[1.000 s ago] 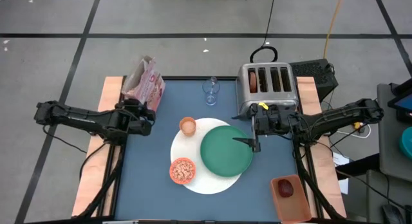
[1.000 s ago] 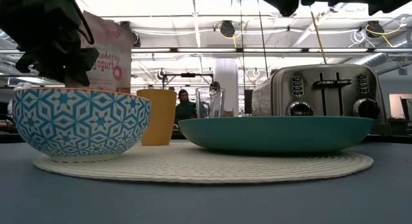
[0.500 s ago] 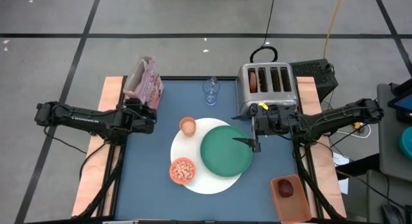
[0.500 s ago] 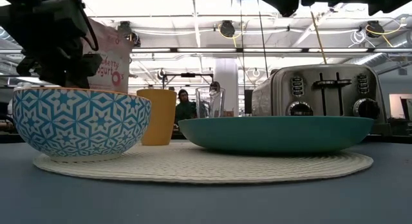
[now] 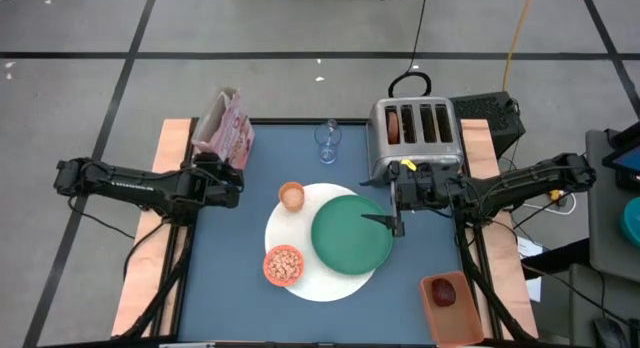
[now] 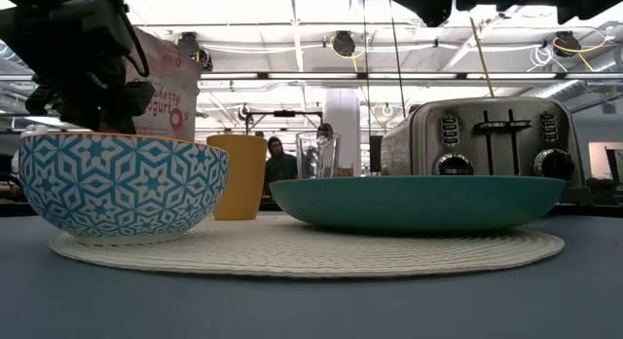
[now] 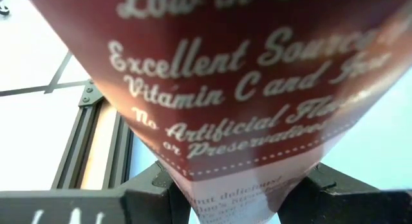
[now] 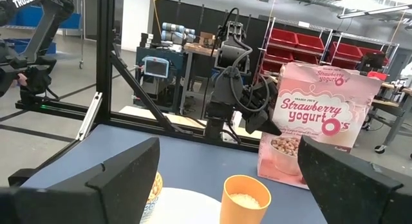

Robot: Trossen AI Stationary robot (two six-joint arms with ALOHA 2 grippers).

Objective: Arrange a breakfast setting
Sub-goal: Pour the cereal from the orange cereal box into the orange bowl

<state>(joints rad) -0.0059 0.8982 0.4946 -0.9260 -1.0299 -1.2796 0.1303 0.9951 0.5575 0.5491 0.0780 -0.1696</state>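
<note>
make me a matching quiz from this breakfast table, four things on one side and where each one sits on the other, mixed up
Things:
1. green plate
2. patterned bowl
3. clear glass
4. cereal bag

Places:
A. at the table's far left corner, in the left gripper's jaws
B. on the near left part of the white placemat
C. near the far edge, left of the toaster
D. on the right part of the placemat

Pairs: 1-D, 2-B, 3-C, 4-A
</note>
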